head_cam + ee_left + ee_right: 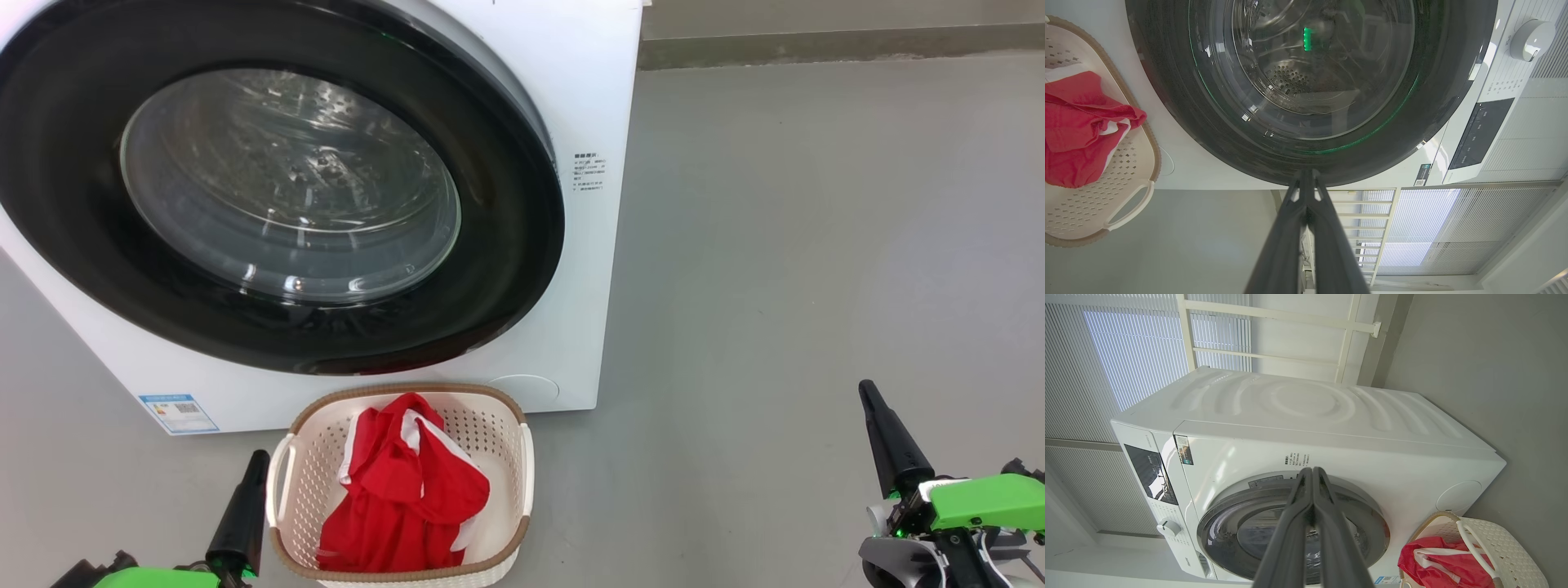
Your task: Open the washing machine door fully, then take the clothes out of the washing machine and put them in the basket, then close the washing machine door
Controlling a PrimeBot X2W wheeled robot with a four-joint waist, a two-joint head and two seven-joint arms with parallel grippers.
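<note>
The white washing machine [588, 98] stands ahead with its black-rimmed glass door [286, 188] lying flat against its front. The steel drum behind the glass looks bare. Red clothes [404, 498] with white trim lie in the cream basket [522, 482] on the floor just before the machine. My left gripper [260, 459] is shut beside the basket's left handle, holding nothing. Off to the right, over bare floor, my right gripper [867, 390] is shut and holds nothing. The left wrist view has the door [1306, 155] close ahead of my left gripper [1306, 173]. The right wrist view has the machine [1306, 416] and basket [1506, 547] beyond my right gripper [1311, 470].
Grey floor [816, 245] spreads to the right of the machine up to a wall base [816, 45]. A control panel [1482, 130] and a round dial [1531, 38] sit on the machine's front. Window blinds [1126, 355] hang behind the machine.
</note>
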